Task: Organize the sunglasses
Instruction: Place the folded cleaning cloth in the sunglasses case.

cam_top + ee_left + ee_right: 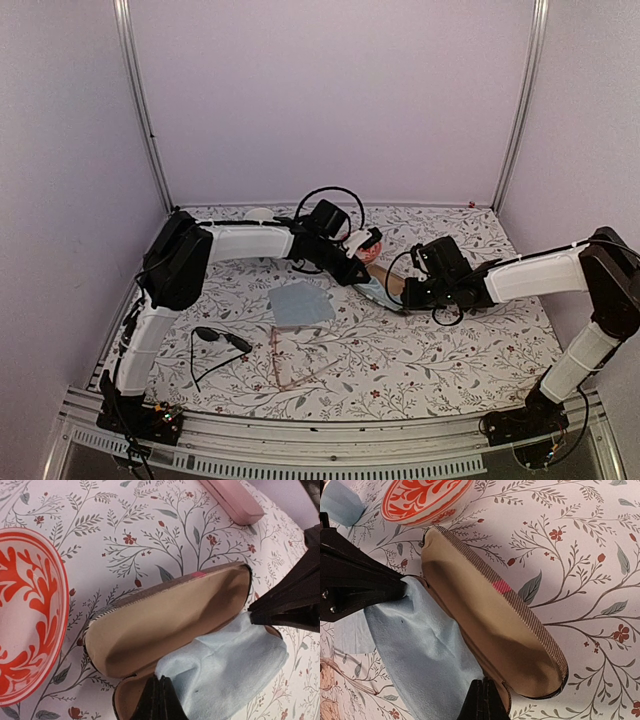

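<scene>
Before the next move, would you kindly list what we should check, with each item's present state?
1. Brown case lid open: ok.
2. Case interior free for glasses: not ok, the blue cloth lies over its lower half.
3. Left gripper and right gripper jaws shut at the cloth's edges: ok. Whether they pinch it: cannot tell.
4. Black sunglasses and pinkish glasses stowed: not ok, both lie on the table.
5. Red-patterned bowl clear of the case: ok, though it sits very close.

Soft matt cloth (225,665), suede-like case lining (165,625), glossy bowl (25,615).
</scene>
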You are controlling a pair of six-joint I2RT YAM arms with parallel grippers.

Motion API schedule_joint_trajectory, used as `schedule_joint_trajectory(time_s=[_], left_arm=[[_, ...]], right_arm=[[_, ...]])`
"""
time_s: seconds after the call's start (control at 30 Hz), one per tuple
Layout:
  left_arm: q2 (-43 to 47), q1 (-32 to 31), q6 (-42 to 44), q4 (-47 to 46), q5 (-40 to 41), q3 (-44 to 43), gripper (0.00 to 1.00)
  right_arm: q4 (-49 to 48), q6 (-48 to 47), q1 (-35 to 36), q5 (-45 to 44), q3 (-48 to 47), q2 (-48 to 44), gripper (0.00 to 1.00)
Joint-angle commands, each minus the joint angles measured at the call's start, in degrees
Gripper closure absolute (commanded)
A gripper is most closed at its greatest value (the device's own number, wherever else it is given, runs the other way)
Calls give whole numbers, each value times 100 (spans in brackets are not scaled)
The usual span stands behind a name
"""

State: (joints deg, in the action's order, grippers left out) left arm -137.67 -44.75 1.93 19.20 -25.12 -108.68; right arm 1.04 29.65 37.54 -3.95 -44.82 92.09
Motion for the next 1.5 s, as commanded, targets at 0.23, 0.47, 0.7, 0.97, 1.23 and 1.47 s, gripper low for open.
schedule_joint_trajectory(time_s=[0.23, 0.47, 0.7, 0.97, 1.23, 1.47], left_arm=[[-194, 53, 53, 57, -124, -145, 100], [-199, 41, 53, 66, -124, -123, 100], [-157, 26, 53, 75, -101, -75, 100], [-55, 11, 70, 83, -33, -65, 92], [-3, 8, 89, 125, 84, -85, 79], [117, -9, 120, 165, 251, -40, 67]], right_arm=[[-42, -29, -54, 16, -32, 151, 100], [-40, -45, -49, 66, -47, 186, 100], [-40, -80, -54, 185, -53, 183, 100], [-17, -104, -54, 204, -91, 143, 94], [138, -115, -54, 124, -191, 95, 85], [281, -126, -51, -29, -194, -77, 78]])
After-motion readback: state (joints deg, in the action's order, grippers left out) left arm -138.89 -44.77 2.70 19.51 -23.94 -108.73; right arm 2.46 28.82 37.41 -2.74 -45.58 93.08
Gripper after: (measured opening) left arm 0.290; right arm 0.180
